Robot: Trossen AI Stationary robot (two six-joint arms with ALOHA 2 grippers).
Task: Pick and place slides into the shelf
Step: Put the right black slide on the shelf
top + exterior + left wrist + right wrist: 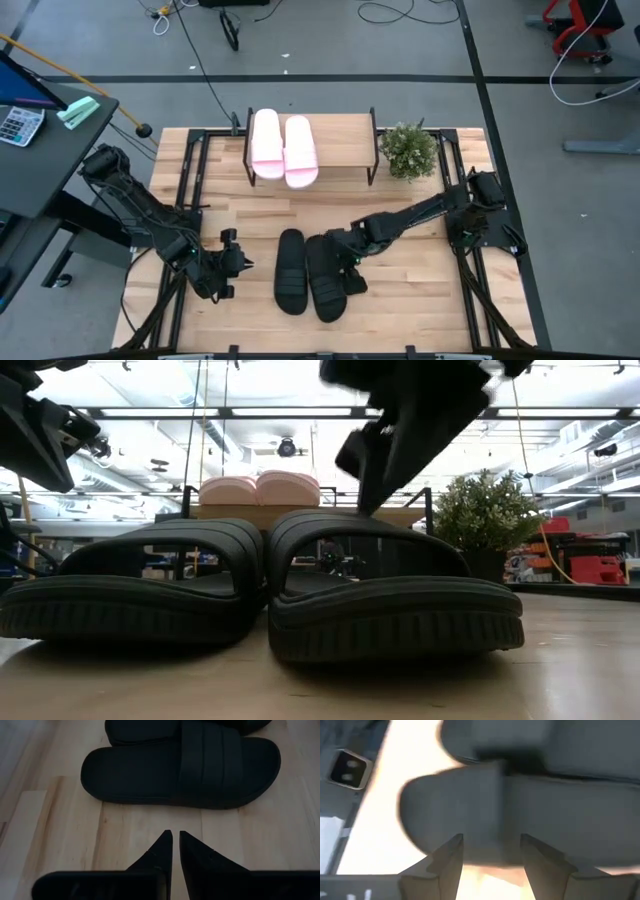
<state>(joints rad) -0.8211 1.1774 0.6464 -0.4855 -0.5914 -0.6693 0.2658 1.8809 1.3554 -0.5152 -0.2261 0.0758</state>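
Two black slides lie side by side, soles down, on the table's near middle: the left one (290, 270) (185, 765) (130, 595) and the right one (322, 290) (390, 605) (545, 805). The pale pink pair (283, 148) (258, 488) rests soles down on the shelf (345, 150) at the far middle. My right gripper (350, 265) (362, 485) (492, 852) is open and reaches down over the right black slide's strap. My left gripper (235, 265) (175, 836) is shut and waits low over the table, just left of the left black slide. My right gripper comes down from above at the strap (365, 520) of the right black slide, which lies flat on the table. Whether its fingers touch the strap I cannot tell.
A small potted plant (408, 150) (480, 515) stands right of the shelf. Bare plank top on the shelf lies right of the pink pair. Black metal frames (190, 190) run along the table's left and right sides. Open wood shows near the table's right near corner (430, 290).
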